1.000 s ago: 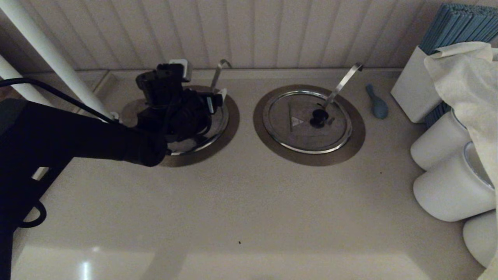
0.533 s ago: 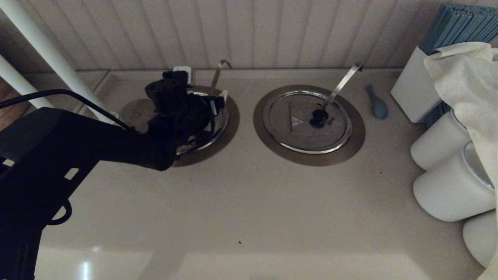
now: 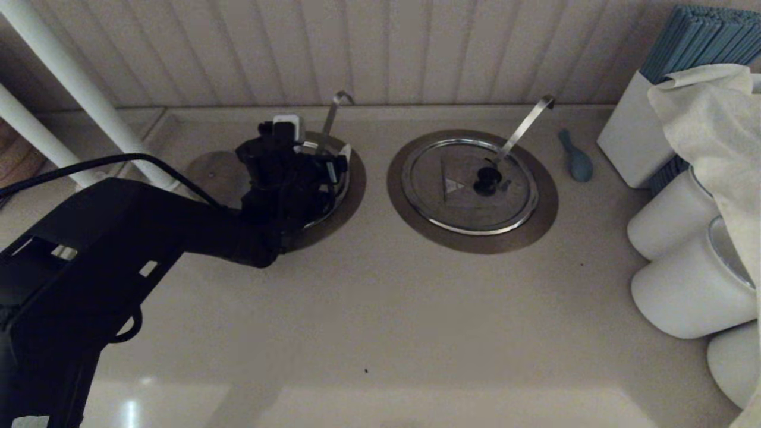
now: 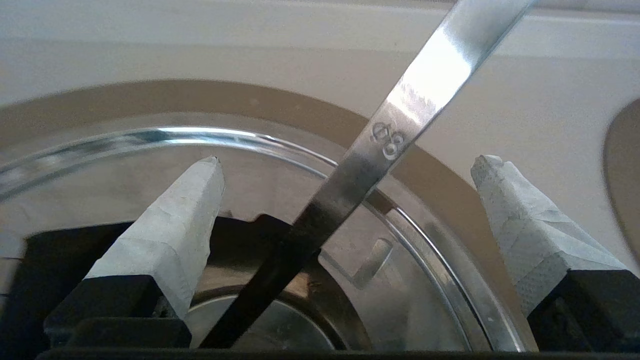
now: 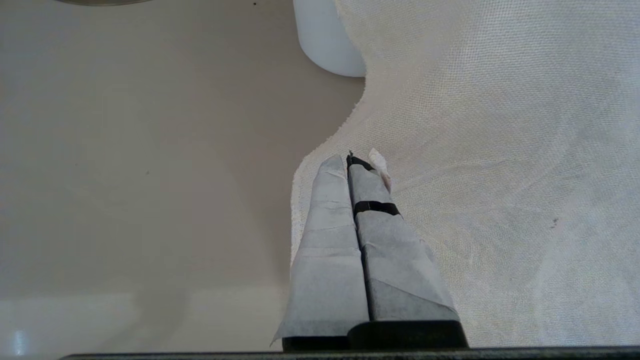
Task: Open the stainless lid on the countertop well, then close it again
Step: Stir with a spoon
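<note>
Pale counter, ribbed wall | lid on left well, under my left gripper, fingers spread | steel stiff, slick; I'd pinch the thin handle | right gripper closed, idle.

The head view is dimly lit, with a glare patch seen on the tabletop near its front edge. In the left wrist view, brighter light is caught by the thin handle, and nearby edges are blurred.
</note>
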Motion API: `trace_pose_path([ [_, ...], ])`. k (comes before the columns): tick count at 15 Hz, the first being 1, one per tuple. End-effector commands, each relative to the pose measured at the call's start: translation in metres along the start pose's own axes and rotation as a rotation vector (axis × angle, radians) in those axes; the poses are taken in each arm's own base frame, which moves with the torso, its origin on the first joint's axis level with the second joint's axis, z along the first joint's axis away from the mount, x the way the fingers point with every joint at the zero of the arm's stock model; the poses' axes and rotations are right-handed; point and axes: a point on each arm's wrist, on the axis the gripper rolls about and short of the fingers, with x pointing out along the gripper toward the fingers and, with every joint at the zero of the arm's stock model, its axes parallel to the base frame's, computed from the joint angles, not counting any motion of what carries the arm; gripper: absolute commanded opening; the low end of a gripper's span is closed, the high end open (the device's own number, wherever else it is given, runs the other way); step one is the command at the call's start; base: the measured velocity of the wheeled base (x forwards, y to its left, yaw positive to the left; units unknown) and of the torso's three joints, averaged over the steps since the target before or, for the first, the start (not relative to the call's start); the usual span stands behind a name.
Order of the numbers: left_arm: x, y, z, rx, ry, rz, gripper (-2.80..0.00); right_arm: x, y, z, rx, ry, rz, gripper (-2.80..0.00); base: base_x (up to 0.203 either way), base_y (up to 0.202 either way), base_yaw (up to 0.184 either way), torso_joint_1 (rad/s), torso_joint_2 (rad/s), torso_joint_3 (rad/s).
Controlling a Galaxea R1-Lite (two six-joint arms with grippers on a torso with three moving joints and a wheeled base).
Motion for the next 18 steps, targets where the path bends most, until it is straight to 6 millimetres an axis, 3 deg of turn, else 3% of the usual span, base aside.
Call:
trace_pose_path([
  [1, 0.004, 0.0, -0.01, -0.004, 0.007, 0.012, 0.0, 0.0, 0.0, 0.0, 0.0, 0.001, 0.0, -2.8, 0.0, 0.0, 0.0, 0.0, 0.0, 0.0],
  [2, 0.004, 0.0, -0.009, -0.013, 0.002, 0.031, -2.8, 0.0, 0.0, 0.0, 0.001, 0.001, 0.0, -2.8, 0.0, 0.0, 0.0, 0.0, 0.0, 0.0],
  [12, 0.009, 0.0, -0.002, -0.04, -0.032, 0.041, -2.8, 0.0, 0.0, 0.0, 0.0, 0.001, 0.0, -2.8, 0.0, 0.0, 0.0, 0.0, 0.0, 0.0],
  [18, 0.002, 0.002, 0.03, -0.052, -0.09, 0.065, -2.8, 0.0, 0.0, 0.0, 0.0, 0.001, 0.0, -2.8, 0.0, 0.0, 0.0, 0.0, 0.0, 0.0],
])
